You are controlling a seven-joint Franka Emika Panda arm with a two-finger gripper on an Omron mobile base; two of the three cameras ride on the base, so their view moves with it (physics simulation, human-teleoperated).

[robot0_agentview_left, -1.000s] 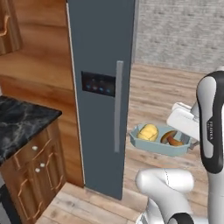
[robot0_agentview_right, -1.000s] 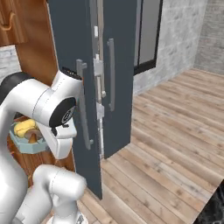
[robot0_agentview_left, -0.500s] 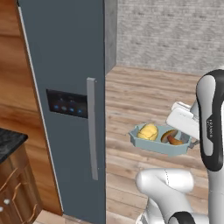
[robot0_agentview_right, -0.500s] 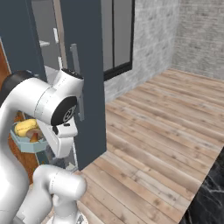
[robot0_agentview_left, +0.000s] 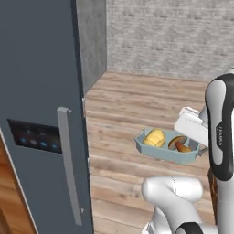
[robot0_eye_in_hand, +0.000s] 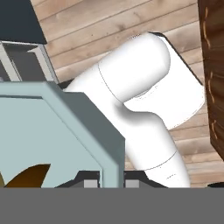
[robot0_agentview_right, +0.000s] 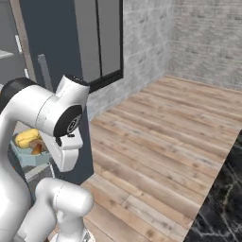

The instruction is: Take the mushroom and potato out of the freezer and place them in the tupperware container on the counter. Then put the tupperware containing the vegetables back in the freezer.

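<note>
- gripper [robot0_agentview_left: 197, 148] clamped tight on the rim of the tupperware container [robot0_agentview_left: 165, 154], at the container's end nearest the arm; jaws pinch the wall there, seen close in hand view [robot0_eye_in_hand: 109, 175]
- container carried in the air over the wood floor [robot0_agentview_left: 137, 105], well apart from the freezer [robot0_agentview_left: 41, 91], off to the side of its handle [robot0_agentview_left: 69, 164]
- potato [robot0_agentview_left: 154, 137] lies inside the container, at the end away from the gripper
- mushroom [robot0_agentview_left: 180, 144] lies inside too, just beside the gripper, touching or nearly touching the potato
- right base view: container [robot0_agentview_right: 29, 155] partly behind the arm, potato [robot0_agentview_right: 26, 138] on top, mushroom [robot0_agentview_right: 38, 148] below it, freezer [robot0_agentview_right: 56, 42] directly behind
- hand view: container wall [robot0_eye_in_hand: 57, 131] close up, brown bit of mushroom [robot0_eye_in_hand: 27, 176] at its bottom
- counts: one container, one potato, one mushroom, one freezer, one gripper
- black marble slab [robot0_agentview_right: 222, 198] at the lower right corner of right base view, far from the freezer
</note>
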